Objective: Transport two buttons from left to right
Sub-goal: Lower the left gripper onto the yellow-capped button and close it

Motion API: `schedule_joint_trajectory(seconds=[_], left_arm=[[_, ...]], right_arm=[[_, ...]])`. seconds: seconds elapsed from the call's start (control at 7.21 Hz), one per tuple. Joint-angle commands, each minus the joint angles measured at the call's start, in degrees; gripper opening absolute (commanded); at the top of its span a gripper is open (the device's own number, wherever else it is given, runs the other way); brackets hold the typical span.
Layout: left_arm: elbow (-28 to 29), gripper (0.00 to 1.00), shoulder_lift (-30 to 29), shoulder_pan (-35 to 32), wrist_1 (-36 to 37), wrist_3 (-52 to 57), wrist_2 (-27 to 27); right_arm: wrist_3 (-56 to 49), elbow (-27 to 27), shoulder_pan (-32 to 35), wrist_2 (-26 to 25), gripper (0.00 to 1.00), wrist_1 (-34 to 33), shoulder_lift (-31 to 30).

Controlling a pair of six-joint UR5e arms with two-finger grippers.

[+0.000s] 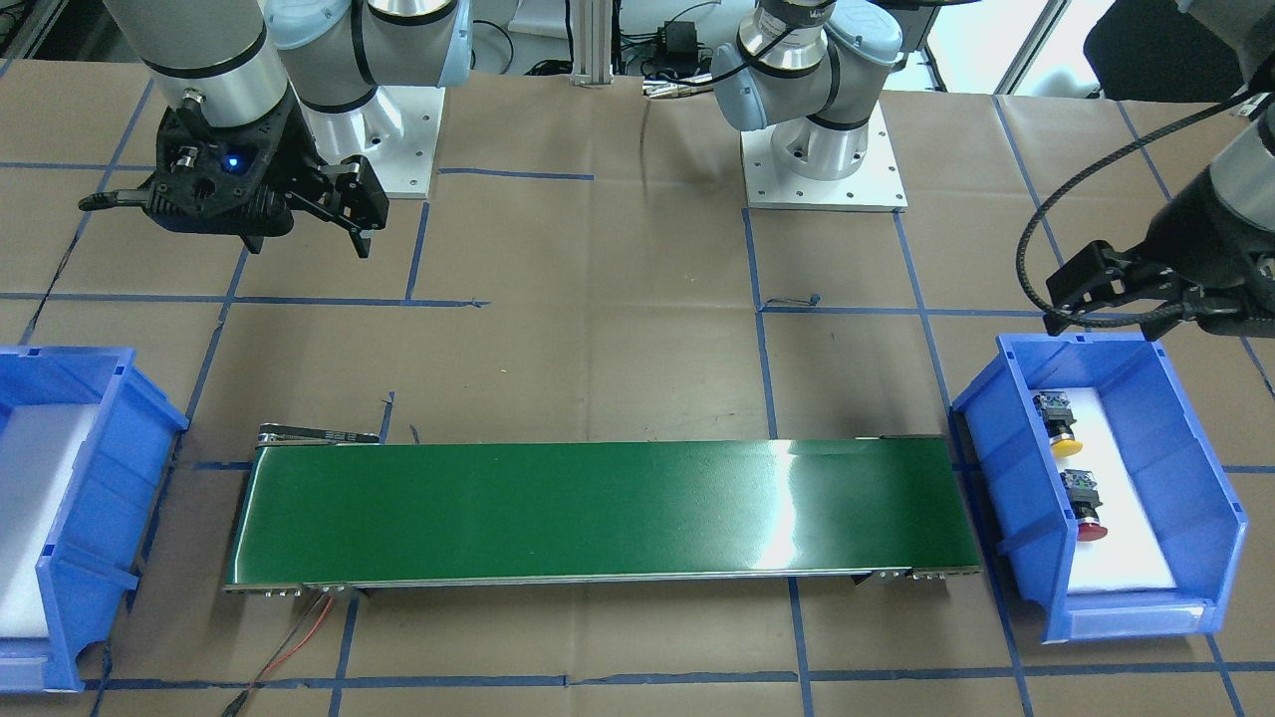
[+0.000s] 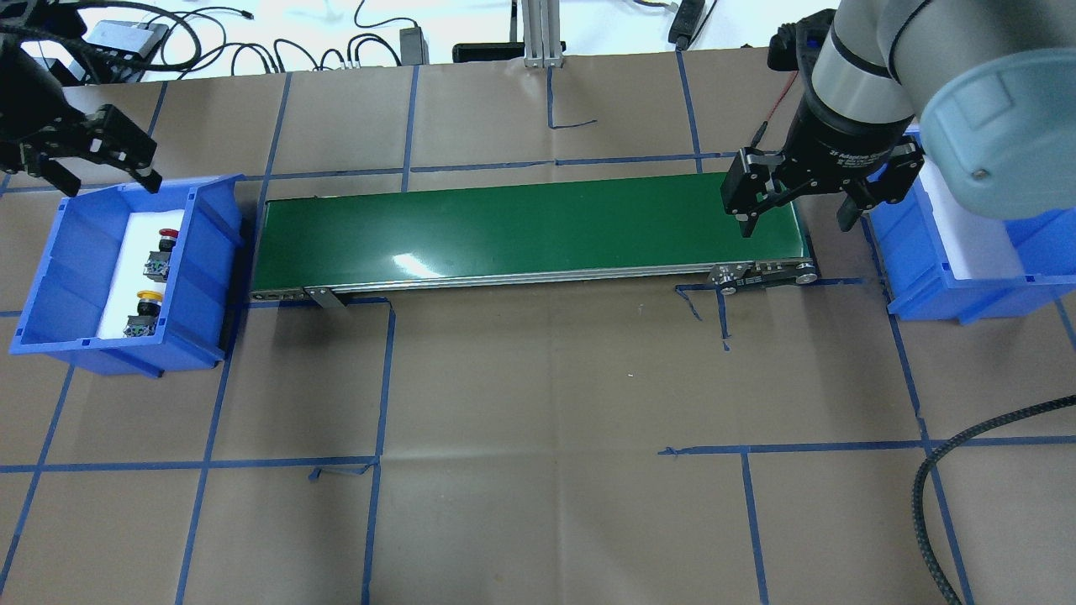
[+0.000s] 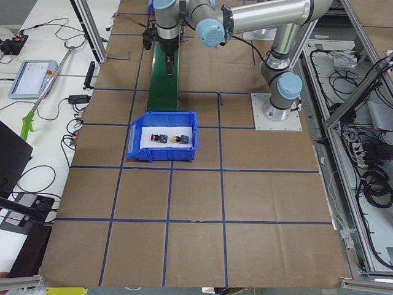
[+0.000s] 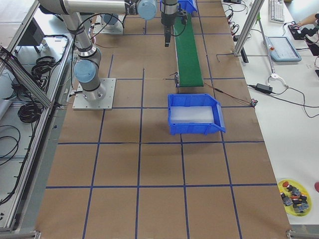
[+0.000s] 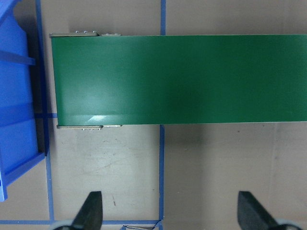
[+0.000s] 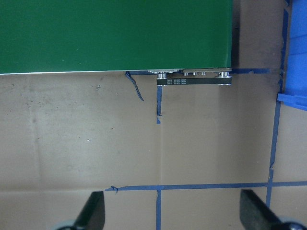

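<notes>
Brown paper ruled with blue tape covers the desk (image 2: pixel 538 403). A green belt (image 2: pixel 521 231) runs across the middle of the overhead frame between two blue bins. Both buttons lie on the white liner of the left bin (image 2: pixel 210 252), at the frame's left edge. The red button (image 2: pixel 164 250) is nearer the top and the yellow button (image 2: pixel 143 313) is just below it, not touching it; both caps point up-frame. The left hand (image 2: pixel 108 179) hangs over that bin's upper rim in the top left corner, its fingers spread wide and holding nothing. The right hand (image 2: pixel 794 220) hangs over the belt's right end, its fingers also apart and empty. The right arm's bulky elbow joint covers part of the right bin (image 2: pixel 950 294), and a strip of white liner shows beside it. A braided cable (image 2: pixel 933 487) loops in at the lower right. Loose wires (image 2: pixel 252 50) trail along the top edge. In the right side view, a yellow dish (image 4: pixel 294 191) of small parts sits in the bottom right corner.
</notes>
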Motion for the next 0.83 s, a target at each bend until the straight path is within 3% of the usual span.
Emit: schedule_joint_trajectory(seconds=[0.0, 0.28, 0.69], left_arm=[[-2.2, 1.0, -0.9, 4.9, 0.7, 6.4, 0.3], [-4.6, 0.99, -1.0, 7.8, 3.4, 10.0, 0.3], [-14.9, 0.99, -2.1, 10.6, 19.0, 12.5, 0.2]], right_arm=[[0.1, 0.0, 0.0, 0.0, 1.0, 0.0, 0.0], [0.1, 0.0, 0.0, 0.0, 1.0, 0.0, 0.0], [0.0, 0.0, 0.0, 0.0, 1.0, 0.1, 0.0]])
